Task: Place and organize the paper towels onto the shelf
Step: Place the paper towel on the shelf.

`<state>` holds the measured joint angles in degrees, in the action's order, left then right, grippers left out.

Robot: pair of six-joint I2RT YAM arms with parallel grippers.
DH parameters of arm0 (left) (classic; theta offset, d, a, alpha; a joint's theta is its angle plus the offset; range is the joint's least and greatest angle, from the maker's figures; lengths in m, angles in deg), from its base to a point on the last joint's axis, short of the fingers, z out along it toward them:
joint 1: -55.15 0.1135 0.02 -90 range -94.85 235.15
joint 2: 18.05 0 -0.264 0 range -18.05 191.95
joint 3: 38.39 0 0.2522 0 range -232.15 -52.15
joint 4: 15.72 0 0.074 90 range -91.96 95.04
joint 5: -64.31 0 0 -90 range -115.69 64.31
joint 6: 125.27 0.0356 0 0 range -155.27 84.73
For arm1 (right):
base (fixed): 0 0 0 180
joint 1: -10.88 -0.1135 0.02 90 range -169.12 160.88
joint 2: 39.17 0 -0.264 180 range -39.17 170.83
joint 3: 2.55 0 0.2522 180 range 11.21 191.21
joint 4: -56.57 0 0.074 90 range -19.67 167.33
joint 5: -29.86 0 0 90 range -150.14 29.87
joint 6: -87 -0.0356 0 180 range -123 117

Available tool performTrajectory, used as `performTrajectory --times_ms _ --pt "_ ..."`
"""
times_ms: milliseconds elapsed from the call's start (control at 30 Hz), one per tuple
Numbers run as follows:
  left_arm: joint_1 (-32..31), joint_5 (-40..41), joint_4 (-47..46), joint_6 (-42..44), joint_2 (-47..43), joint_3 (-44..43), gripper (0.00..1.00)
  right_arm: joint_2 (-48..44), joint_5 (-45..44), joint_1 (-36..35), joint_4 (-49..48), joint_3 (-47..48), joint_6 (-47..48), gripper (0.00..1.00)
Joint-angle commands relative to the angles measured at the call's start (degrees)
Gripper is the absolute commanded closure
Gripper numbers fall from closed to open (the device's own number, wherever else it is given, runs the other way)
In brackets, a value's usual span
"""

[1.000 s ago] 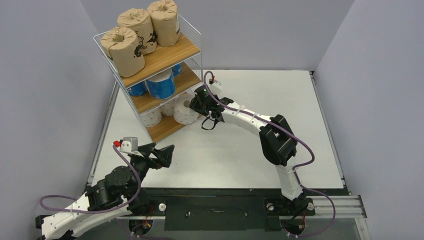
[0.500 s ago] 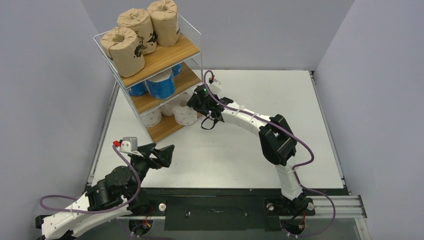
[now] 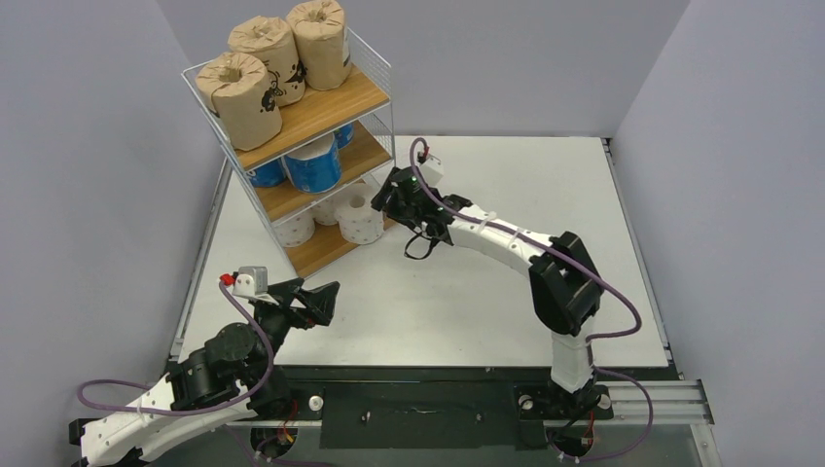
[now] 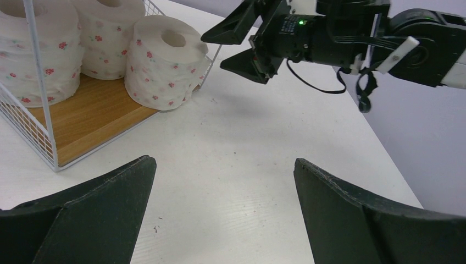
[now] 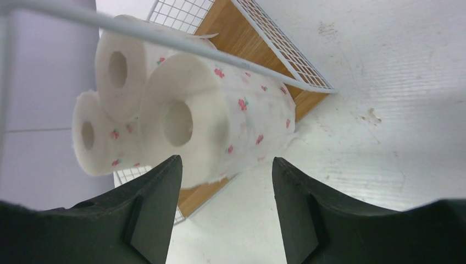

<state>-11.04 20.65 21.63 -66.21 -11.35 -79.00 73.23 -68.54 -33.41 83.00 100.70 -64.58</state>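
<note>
Hovering beside the shelf [image 5: 242, 33], the right hand [image 5: 222, 165] is empty with the white flowered roll [image 5: 220, 115] dead ahead.
Its fingers are parted and grip nothing. The roll stands just beyond the fingertips at the open corner of the bottom board, with two more behind it. It looks perched near the edge, so a finger brushing its soft side or snagging the wire rail [image 5: 165, 43] could tip it onto the counter [image 3: 467, 292]. The left hand [image 4: 224, 162] hangs wide open and empty, well apart.
</note>
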Motion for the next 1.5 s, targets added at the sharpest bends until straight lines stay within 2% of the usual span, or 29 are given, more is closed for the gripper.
performTrajectory --times_ms 0,67,100,200,300,333,433,567,633,1033,1467 --pt "0.19 0.54 -0.79 -0.29 0.40 -1.95 0.03 -11.61 -2.05 -0.28 -3.50 -5.62 5.21 0.43" --pt "0.19 0.59 -0.61 -0.39 0.56 -2.05 0.03 -14.60 -1.52 -0.75 -6.55 -9.82 8.14 0.49" --pt "0.21 0.63 -0.59 -0.50 0.62 -2.02 0.03 -15.34 -0.54 -1.38 -7.76 -11.07 9.24 0.59" --pt "0.20 0.96 -0.67 -0.68 0.48 -1.86 0.03 -16.83 0.11 -3.45 -11.72 -16.25 14.62 0.75" --pt "0.17 1.41 -0.69 -0.66 0.32 -1.80 0.03 -16.36 3.28 -4.89 -17.76 -20.48 13.97 0.95" --pt "0.18 1.56 -0.67 -0.64 0.20 -1.87 0.03 -15.70 5.45 -4.86 -22.46 -23.07 11.64 1.00" --pt "0.22 1.87 -0.42 -0.69 -0.15 -2.00 0.03 -14.14 7.63 -4.88 -32.70 -28.75 6.33 1.00" --pt "0.21 1.97 0.36 -0.88 -0.46 -2.19 0.03 -8.78 9.04 -5.15 -55.55 -33.83 -2.42 1.00" --pt "0.19 2.03 0.74 -1.02 -0.69 -2.23 0.03 -5.97 8.92 -5.28 -59.76 -33.07 -4.49 1.00" --pt "0.19 2.25 2.06 -1.33 -2.09 -2.11 0.03 6.07 8.58 -4.58 -59.90 -24.60 -12.66 1.00" --pt "0.15 2.72 2.48 -1.48 -2.46 -1.99 0.03 7.87 6.51 -2.41 -53.26 -20.42 -11.91 1.00"
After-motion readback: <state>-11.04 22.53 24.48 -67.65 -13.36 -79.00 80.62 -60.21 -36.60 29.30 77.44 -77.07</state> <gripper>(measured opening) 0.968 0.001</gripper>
